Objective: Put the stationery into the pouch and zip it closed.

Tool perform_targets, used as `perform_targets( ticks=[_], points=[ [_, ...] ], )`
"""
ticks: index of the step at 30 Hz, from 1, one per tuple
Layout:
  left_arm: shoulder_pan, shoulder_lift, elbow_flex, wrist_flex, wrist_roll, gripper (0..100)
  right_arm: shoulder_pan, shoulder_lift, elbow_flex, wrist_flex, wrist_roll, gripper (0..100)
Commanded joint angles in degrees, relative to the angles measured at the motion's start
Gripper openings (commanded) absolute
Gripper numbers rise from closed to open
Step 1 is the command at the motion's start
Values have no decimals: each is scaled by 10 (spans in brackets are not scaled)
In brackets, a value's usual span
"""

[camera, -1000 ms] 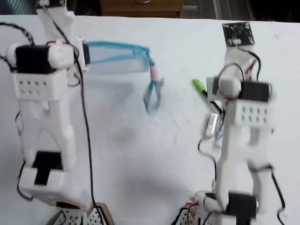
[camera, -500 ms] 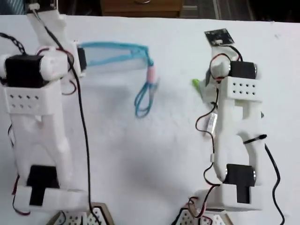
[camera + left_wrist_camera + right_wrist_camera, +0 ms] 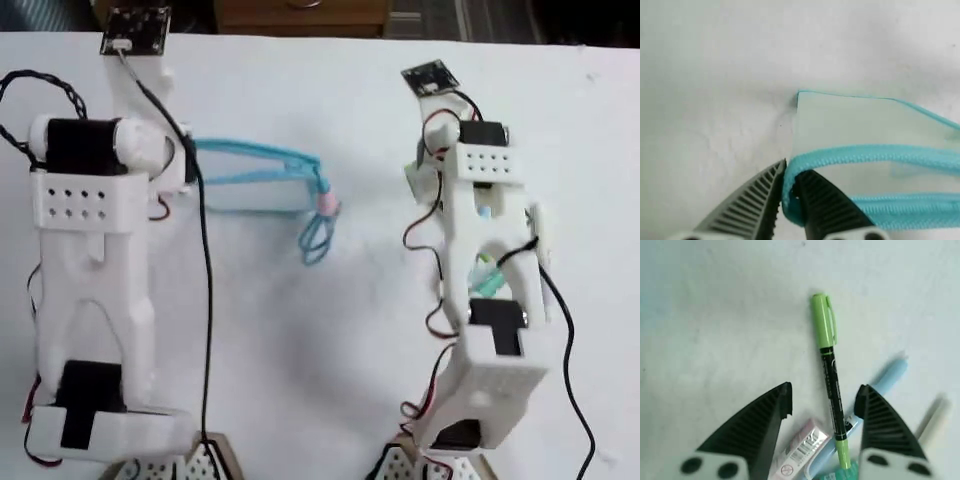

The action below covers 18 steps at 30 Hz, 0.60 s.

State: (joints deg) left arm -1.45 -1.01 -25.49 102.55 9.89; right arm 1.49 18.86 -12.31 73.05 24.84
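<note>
I find the left hand [image 3: 790, 170] closed on one corner of the pouch [image 3: 850, 125], pinching the end of its blue zip [image 3: 865, 155]. The pouch is held up toward the far edge of the desk [image 3: 300, 330], left of the middle, with its mouth apparently unzipped. The right hand [image 3: 825, 390] is wide open and empty above the stationery near the desk's right side: green marker [image 3: 824, 325], blue pen [image 3: 890, 375], pink eraser [image 3: 801, 442] and pale pen [image 3: 935, 415], bunched together. In my judgement, closing here may trap the blue pen or eraser along with the marker, or roll the marker away. The left pinch is narrow and could slip off the zip, letting the mouth sag shut.
</note>
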Motion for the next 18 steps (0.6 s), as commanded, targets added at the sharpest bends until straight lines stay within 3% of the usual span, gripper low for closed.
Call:
perform_targets(
  ticks=[1, 6, 14, 18],
  points=[
    [3, 25, -69, 1, -2, 23, -7, 57, -91, -5, 4, 245],
    [6, 25, -192, 1, -2, 23, -11, 189, -187, -4, 4, 245],
    [7, 26, -167, 1, -2, 23, -15, 369, -355, -1, 4, 234],
    [7, 26, -143, 1, -2, 23, -21, 420, -440, 36, 4, 76]
  ],
)
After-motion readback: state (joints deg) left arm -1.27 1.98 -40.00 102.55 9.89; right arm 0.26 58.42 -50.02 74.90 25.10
